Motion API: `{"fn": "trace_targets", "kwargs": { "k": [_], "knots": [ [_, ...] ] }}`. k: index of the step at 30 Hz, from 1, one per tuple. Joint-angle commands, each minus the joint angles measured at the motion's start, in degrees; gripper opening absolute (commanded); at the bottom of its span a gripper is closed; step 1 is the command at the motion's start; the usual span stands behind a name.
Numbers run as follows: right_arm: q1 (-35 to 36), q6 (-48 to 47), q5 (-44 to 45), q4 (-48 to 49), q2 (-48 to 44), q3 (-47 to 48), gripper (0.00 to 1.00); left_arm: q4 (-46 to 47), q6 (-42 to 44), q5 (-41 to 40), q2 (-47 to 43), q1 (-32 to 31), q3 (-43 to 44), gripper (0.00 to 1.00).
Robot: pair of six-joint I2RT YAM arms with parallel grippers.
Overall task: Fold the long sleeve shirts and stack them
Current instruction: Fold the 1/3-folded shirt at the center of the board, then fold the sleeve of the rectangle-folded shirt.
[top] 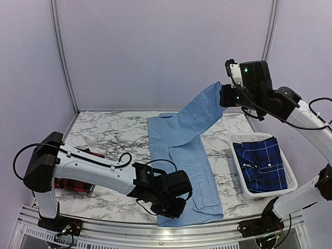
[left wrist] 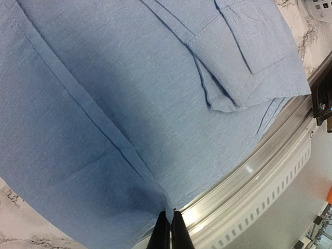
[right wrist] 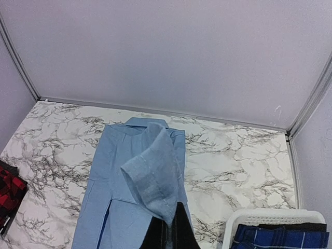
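The light blue shirt [top: 187, 155] lies lengthwise down the middle of the marble table. Its sleeve [top: 205, 106] is lifted up and to the right, pinched at the cuff [right wrist: 155, 181] by my right gripper [right wrist: 170, 231], which is shut on it high above the table. My left gripper [left wrist: 169, 228] is shut on the shirt's hem [left wrist: 168, 199] at the near table edge. The red-and-black check shirt [top: 72, 181] lies at the left, partly hidden behind my left arm. The dark blue plaid shirt [top: 262, 166] sits in the white basket [top: 290, 179].
The white basket stands at the right of the table, below my right arm. A metal rail [left wrist: 259, 171] runs along the near edge. Purple walls close in the back and sides.
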Motion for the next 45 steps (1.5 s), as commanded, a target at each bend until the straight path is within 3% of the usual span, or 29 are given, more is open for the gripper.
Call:
{"fn": "trace_targets", "kwargs": {
  "k": [1, 12, 16, 20, 23, 31, 35, 39, 45],
  "knots": [
    [-0.20, 0.30, 0.00, -1.48, -2.35, 1.96, 0.00, -1.60, 1.57, 1.55, 1.36, 0.09, 1.72, 0.00],
    [-0.22, 0.01, 0.33, -2.02, -3.55, 1.41, 0.00, -1.45, 2.23, 2.18, 1.26, 0.09, 2.34, 0.01],
    [-0.26, -0.03, 0.00, -2.42, -3.30, 1.05, 0.00, -1.48, 2.37, 2.45, 1.05, 0.09, 1.92, 0.13],
    [-0.12, -0.11, -0.82, -2.81, -3.99, -0.53, 0.00, -1.46, 1.55, 0.20, -2.37, 0.22, 0.50, 0.41],
    [-0.16, -0.73, -2.93, -2.64, -4.98, -2.46, 0.00, -1.47, 1.26, -1.18, -6.31, 0.97, -0.30, 0.53],
    [5.19, -1.75, -11.54, 0.71, -10.56, -11.47, 0.00, -1.43, -1.66, -8.04, -20.30, 10.09, -5.81, 0.55],
    [9.04, -1.04, -15.25, 1.72, -12.63, -15.21, 0.00, 0.48, -3.12, -9.80, -25.47, 17.81, -9.75, 0.49],
    [11.56, -0.37, -19.29, 1.92, -14.26, -19.03, 0.00, 3.13, -3.35, -8.05, -27.15, 23.47, -12.82, 0.45],
    [15.68, 1.70, -23.97, 1.86, -13.00, -25.20, 0.00, 5.75, -2.23, -6.20, -25.32, 27.05, -13.29, 0.45]
  ]
}}
